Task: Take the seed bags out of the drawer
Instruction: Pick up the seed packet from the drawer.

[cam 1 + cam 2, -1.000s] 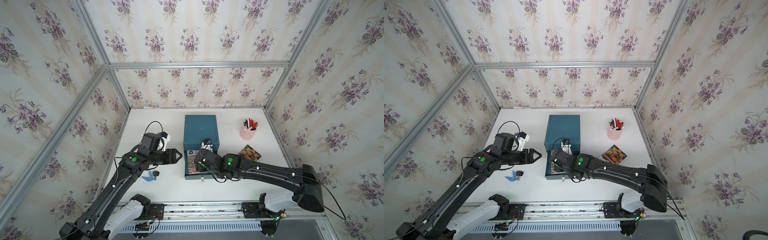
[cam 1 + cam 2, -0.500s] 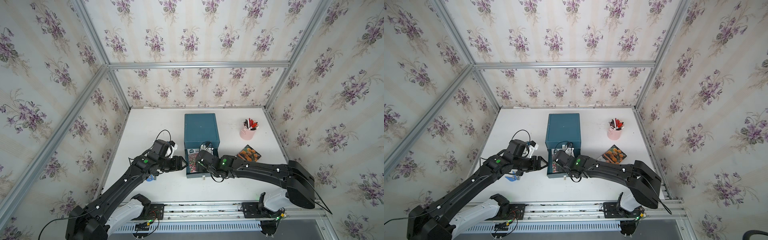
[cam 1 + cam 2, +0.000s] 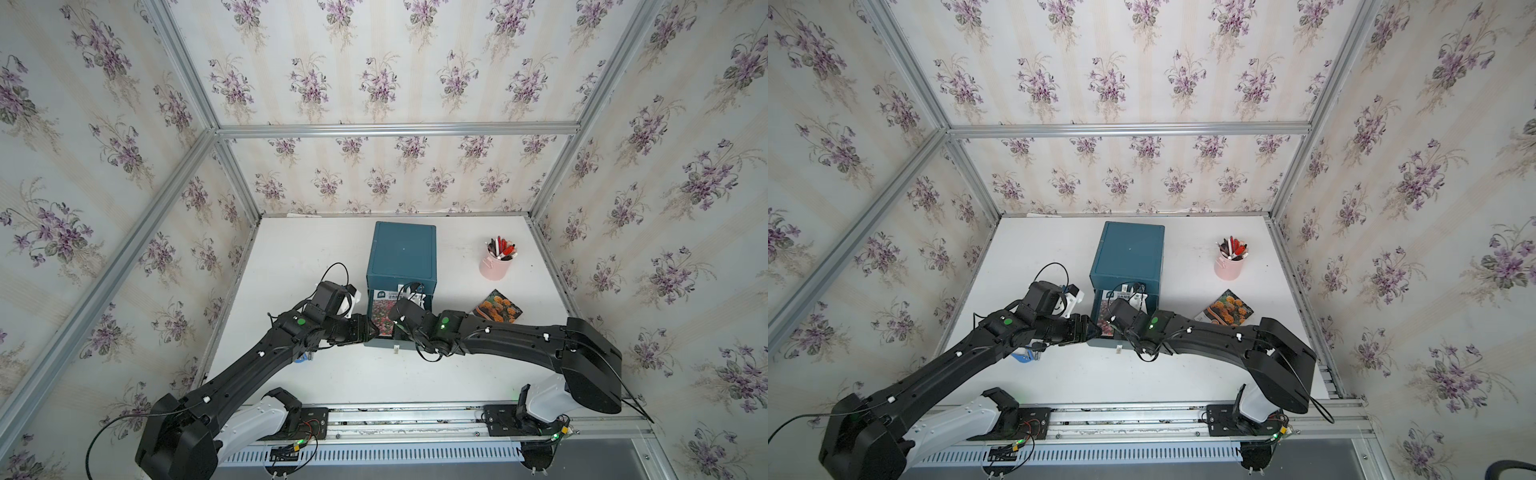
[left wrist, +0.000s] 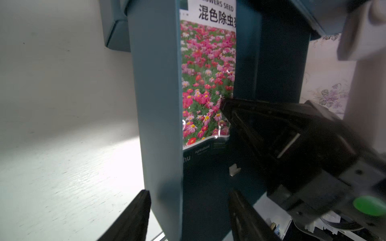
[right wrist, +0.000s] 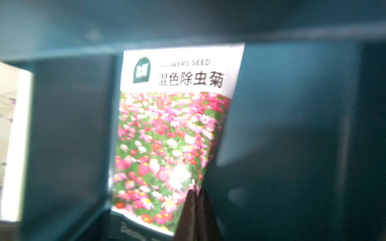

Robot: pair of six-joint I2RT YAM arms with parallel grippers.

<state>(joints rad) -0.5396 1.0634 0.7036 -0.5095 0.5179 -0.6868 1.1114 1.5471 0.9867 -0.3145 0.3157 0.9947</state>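
Right wrist view: blurred, yet the right gripper (image 5: 195, 193) shows both fingertips pressed together on the lower side edge of the pink-field packet (image 5: 167, 135). That edge looks raised a little off the floor of the drawer (image 5: 292, 108).
Pink-field packet: inside the open drawer, white label end toward the cabinet (image 3: 401, 253), flower photo toward the drawer front (the label reads FLOWERS SEED above Chinese characters).
Marigold packet (image 3: 498, 308): flat on the table (image 3: 311, 257), outside the drawer, to the cabinet's right in both top views, near the pink cup (image 3: 493, 268) of pens.
Left gripper (image 4: 189, 192): fingers astride the drawer's left side wall near its front corner, one outside over the table and one inside, not yet closed onto that wall.
Drawer: stands open at the bottom of the cabinet, drawn toward the robot's base; both wrists meet over it in both top views.
Left wrist view: the right gripper's black tip touches the packet's side edge, partway along the flower photo.
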